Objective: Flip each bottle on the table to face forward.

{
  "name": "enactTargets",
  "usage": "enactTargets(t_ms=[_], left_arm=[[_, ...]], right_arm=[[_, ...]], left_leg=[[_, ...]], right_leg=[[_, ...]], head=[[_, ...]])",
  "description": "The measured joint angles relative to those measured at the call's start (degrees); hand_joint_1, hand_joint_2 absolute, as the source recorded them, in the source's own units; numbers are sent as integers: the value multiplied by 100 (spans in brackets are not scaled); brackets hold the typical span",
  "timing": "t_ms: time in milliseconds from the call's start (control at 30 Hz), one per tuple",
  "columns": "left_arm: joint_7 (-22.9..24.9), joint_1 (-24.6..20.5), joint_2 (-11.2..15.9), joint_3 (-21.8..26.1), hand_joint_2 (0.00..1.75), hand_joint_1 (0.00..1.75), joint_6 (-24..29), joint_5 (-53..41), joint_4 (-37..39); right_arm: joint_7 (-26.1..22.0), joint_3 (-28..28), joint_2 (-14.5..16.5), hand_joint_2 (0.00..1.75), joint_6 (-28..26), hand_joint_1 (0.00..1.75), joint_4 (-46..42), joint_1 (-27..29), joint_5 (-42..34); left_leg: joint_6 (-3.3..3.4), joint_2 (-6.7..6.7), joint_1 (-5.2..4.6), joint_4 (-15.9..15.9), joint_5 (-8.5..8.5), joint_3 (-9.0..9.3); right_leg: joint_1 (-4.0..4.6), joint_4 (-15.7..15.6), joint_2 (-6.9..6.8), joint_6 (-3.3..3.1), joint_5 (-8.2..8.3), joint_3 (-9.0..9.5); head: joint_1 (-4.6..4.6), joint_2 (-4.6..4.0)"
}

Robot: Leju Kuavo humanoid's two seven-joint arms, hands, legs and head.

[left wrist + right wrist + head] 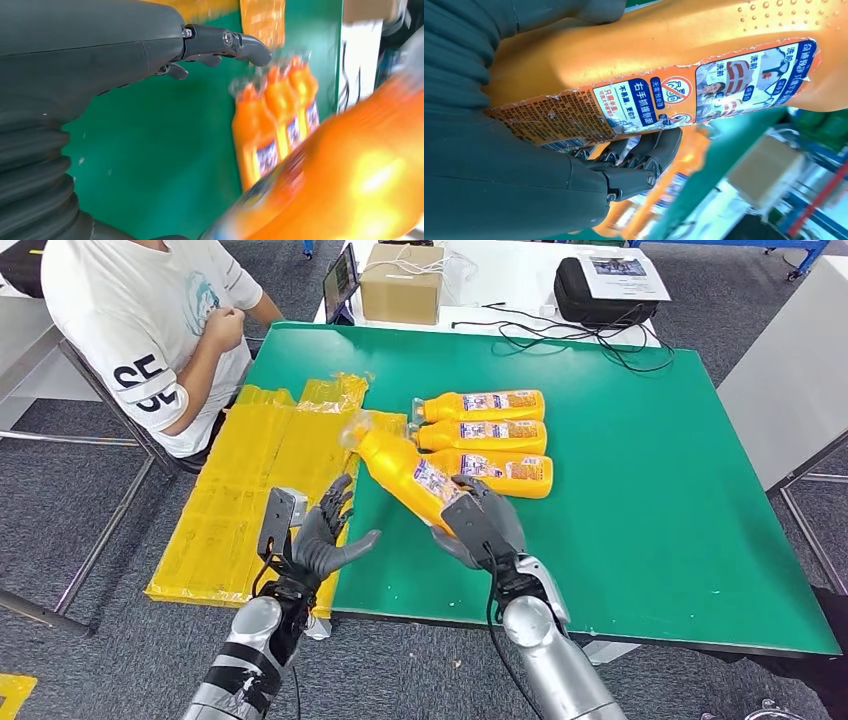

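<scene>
Above green table (650,490), right hand (487,525) around bottle (400,468)

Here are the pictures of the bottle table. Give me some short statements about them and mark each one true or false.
1. The right hand holds a yellow bottle. True.
2. The left hand holds a bottle. False: it holds nothing, fingers apart.
3. Three bottles lie side by side on the green table. True.
4. The cardboard box stands on the green table. False: it stands on the white table behind.
</scene>
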Motion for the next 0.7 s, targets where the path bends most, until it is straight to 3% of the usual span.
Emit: enactTargets(t_ms=[400,700], left_arm=[[161,-38,98,-207,175,0,-776,760,97],[103,-59,95,-232,175,0,-820,1174,87]], right_arm=[[-267,379,377,175,-268,175,499,-343,355],[-455,620,559,175,-150,175,747,-389,323]], left_leg=[[0,-1,-1,1,0,-8],[0,-1,-1,1,0,-9]], right_leg=[[-1,0,0,0,0,-9],[-1,1,0,0,0,-10]], head=[[0,0],[1,0]])
